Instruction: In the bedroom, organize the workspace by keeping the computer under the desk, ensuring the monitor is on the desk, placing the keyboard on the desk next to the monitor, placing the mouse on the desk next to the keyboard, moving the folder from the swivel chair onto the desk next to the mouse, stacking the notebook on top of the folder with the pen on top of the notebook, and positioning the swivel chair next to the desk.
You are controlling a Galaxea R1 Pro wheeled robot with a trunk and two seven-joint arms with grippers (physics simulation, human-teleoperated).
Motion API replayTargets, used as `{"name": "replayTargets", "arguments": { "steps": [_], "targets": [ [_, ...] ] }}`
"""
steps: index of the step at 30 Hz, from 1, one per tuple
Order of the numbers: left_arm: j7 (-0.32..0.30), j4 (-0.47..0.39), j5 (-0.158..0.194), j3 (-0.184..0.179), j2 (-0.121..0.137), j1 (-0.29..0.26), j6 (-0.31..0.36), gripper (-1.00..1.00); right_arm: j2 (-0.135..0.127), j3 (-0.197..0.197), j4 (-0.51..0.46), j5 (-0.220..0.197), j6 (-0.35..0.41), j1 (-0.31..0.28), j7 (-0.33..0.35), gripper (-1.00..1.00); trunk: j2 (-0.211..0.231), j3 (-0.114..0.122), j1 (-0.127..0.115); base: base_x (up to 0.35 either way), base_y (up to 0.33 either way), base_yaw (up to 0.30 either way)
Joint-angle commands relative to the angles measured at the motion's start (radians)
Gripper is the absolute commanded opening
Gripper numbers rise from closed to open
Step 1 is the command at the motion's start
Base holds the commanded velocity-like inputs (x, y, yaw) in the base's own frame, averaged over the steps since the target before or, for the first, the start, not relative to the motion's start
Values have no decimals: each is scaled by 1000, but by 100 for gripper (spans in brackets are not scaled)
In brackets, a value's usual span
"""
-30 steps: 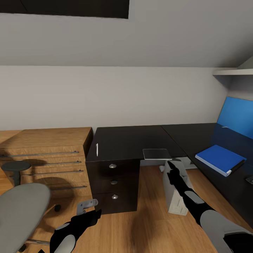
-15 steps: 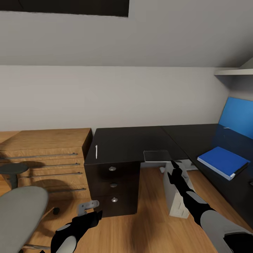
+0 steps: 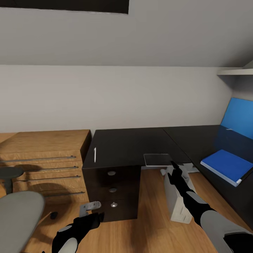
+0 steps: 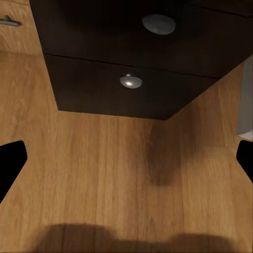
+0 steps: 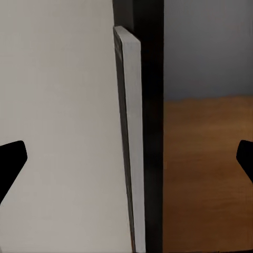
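The right claw (image 3: 174, 168) hangs above the white computer tower (image 3: 177, 200), its two black tips splayed wide in the right wrist view with nothing between them. That view looks at the notebook's edge on the dark surface, with the pale wall on one side and wooden floor (image 5: 205, 174) on the other. The left claw (image 3: 92, 217) rides low in front of the dark drawer unit (image 3: 112, 191), also spread wide and empty, its wrist view looking onto two round drawer knobs (image 4: 130, 80).

Out from the tower: it stands on the floor at the open edge of the dark L-shaped surface (image 3: 140, 142), not fully tucked beneath. Just above it, a grey notebook (image 3: 157, 159) overhangs the surface edge. The white pen (image 3: 95, 154) lies well beyond, over the drawer unit. The blue folder (image 3: 227, 165) rests on the far wing of the surface from the tower, the blue monitor (image 3: 240, 117) behind it. The grey swivel chair (image 3: 19, 218) sits well off, past the drawer unit.

My read: the tower comes first. To do it well, lower the right claw onto the tower's top edge, square to it, and push rather than lift, keeping clear of the overhanging notebook.

Against a second ago, the whole scene has slid in the head view, so the camera moved; both arms keep their poses.
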Motion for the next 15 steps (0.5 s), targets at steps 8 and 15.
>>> {"name": "replayTargets", "arguments": {
  "steps": [8, 15],
  "targets": [
    [10, -3, 6, -79, 5, 25, -13, 100, -4, 6, 1, -10, 3, -1, -2, 100, -1, -1, 0, 16, 0, 0],
    [10, -3, 6, -104, 13, 45, -50, 100, -5, 6, 1, -11, 2, -1, -3, 100, -1, -1, 0, 2, 0, 0]
  ]
}}
